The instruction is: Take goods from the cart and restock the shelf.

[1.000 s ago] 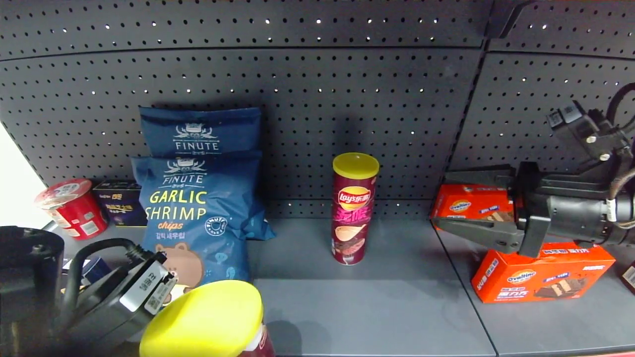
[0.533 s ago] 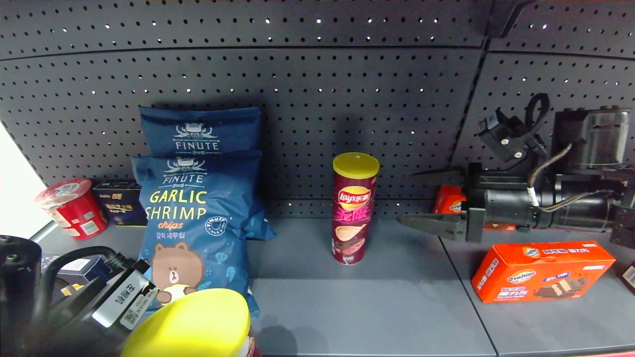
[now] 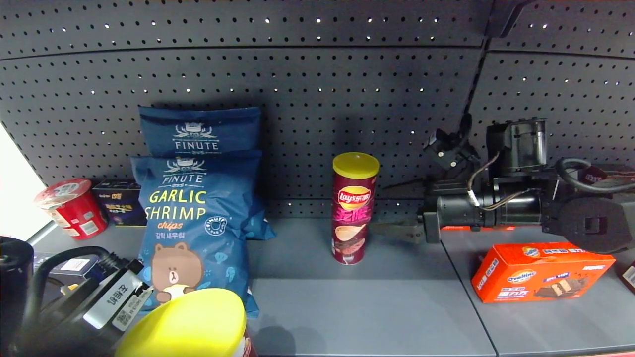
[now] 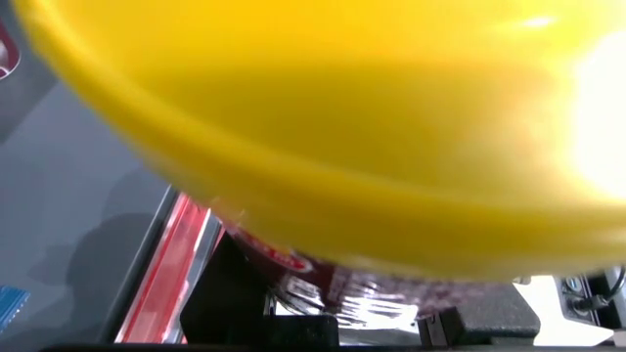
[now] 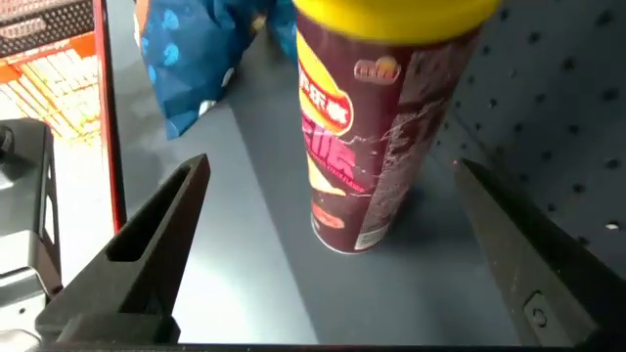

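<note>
A maroon chips can point(image 3: 355, 208) with a yellow lid stands upright mid-shelf near the pegboard wall. My right gripper point(image 3: 394, 208) is level with it, just to its right, open, its fingertips close to the can's side. In the right wrist view the can point(image 5: 381, 127) stands just beyond the two spread fingers point(image 5: 147, 264), nothing gripped. At the lower left my left gripper point(image 3: 198, 347) is shut on a second yellow-lidded chips can point(image 3: 183, 325), held in front of the shelf edge. Its lid point(image 4: 342, 117) looms large in the left wrist view, the fingers showing below it.
Two blue shrimp chip bags point(image 3: 198, 208) lean at the left of the grey shelf point(image 3: 372, 307). A red cup point(image 3: 72, 208) and a dark box point(image 3: 119, 201) sit at the far left. Orange boxes point(image 3: 540, 270) lie at the right.
My right arm has swung left from above the orange boxes to beside the standing can, gripper still open. The left gripper with its can has barely moved.
</note>
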Available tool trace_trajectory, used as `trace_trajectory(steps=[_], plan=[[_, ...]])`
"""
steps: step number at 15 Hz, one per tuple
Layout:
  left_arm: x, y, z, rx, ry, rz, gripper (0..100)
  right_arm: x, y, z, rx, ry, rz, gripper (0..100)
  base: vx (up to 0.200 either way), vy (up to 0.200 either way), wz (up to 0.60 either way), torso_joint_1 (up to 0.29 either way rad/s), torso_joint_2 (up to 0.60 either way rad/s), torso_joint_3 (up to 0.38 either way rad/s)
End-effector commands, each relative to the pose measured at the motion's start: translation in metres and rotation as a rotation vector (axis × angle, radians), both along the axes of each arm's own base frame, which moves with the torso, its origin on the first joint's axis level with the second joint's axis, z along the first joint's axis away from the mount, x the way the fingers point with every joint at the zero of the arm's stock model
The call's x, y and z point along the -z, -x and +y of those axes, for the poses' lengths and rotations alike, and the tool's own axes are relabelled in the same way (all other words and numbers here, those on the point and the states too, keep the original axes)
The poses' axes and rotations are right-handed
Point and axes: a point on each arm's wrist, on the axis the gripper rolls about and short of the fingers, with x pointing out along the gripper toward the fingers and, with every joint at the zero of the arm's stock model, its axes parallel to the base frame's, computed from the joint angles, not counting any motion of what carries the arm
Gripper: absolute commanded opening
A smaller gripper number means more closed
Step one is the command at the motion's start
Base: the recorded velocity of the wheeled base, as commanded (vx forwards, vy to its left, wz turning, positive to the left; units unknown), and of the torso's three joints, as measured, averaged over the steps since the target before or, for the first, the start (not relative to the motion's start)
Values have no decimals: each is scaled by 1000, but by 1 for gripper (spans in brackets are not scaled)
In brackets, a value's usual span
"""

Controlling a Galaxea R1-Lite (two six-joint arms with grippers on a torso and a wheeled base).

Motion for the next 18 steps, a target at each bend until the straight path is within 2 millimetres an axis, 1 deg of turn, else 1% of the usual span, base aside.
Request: trace_trajectory(steps=[1,4,8,12,18], plan=[[0,0,0,-2,1,-1,0,12,-6,5,-9,18,26,100,0,0,0,0,0,0],[0,0,0,-4,-1,0,0,29,-15,9,-15,48,42,100,0,0,0,0,0,0],[0,0,1,-6,-1,1,0,38,-26,17,-51,41,60,100,0,0,0,0,0,0],[3,1,2,-8,-6,9,0,51,-46,30,-89,18,55,100,0,0,0,0,0,0],[5,3,3,-10,-7,11,0,62,-54,35,-94,23,75,100,0,0,0,0,0,0]])
